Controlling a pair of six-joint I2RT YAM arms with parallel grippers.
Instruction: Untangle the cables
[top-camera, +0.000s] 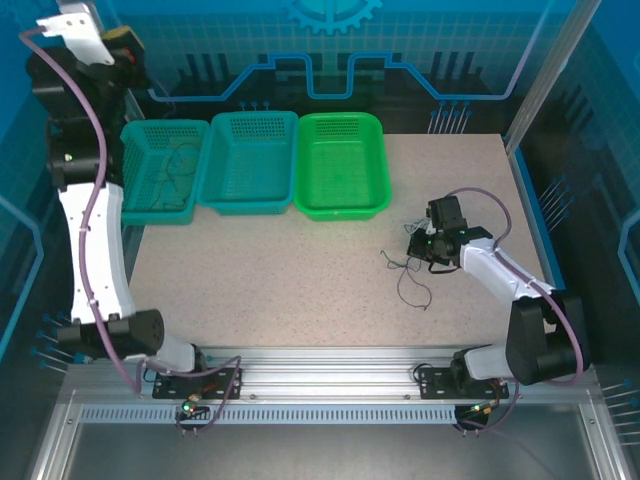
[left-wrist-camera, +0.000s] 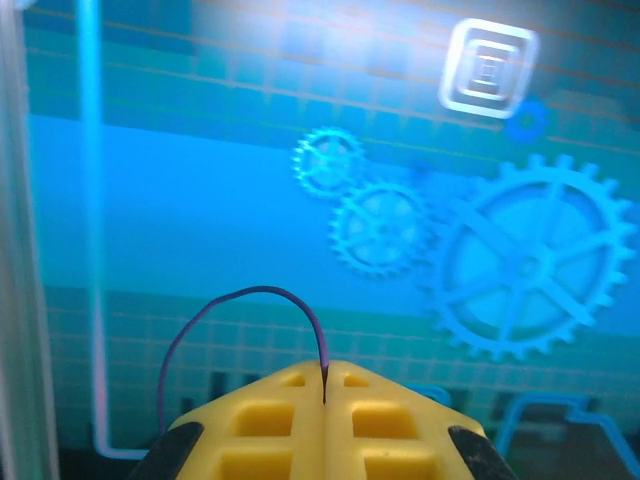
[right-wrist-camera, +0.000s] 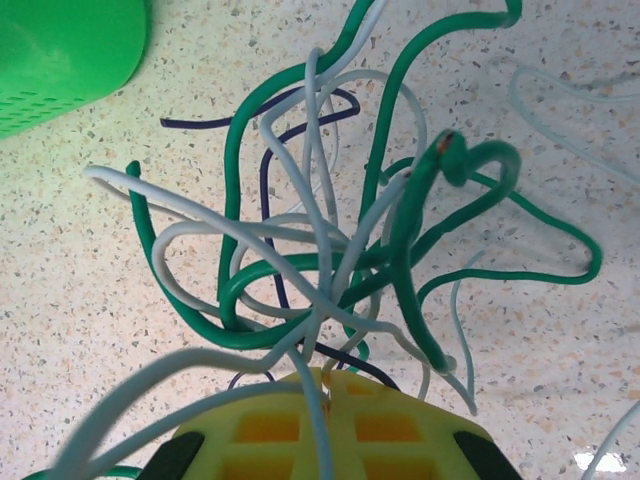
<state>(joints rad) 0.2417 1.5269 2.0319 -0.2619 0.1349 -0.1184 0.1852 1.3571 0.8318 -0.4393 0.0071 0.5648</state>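
Top external view, far left: the left arm is reared up off the desk (top-camera: 260, 290), its left gripper (top-camera: 78, 28) high by the back wall. In the left wrist view this gripper (left-wrist-camera: 325, 385) is closed tight on a single dark cable (left-wrist-camera: 250, 292), which rises from the pinch, arches over to the left and drops down beside the yellow finger; its lower end is hidden behind the finger. Along the back of the desk stand three baskets side by side: a teal basket (top-camera: 150, 215) with what looks like a thin dark strand (top-camera: 175, 165) lying in it, too fine to be sure, then a second teal basket (top-camera: 250, 207), then a green basket (top-camera: 340, 212). To the right, near the desk's right edge, the right gripper (top-camera: 420, 250) sits low over the cables (top-camera: 410, 278), whose loose ends trail from it toward the near edge. In the right wrist view the right gripper (right-wrist-camera: 325, 385) is clamped on the cables (right-wrist-camera: 330, 250): green, pale and dark strands fan away from the fingers in loops over the speckled surface, crossing so densely that single strands are hard to follow, and several run out of frame.
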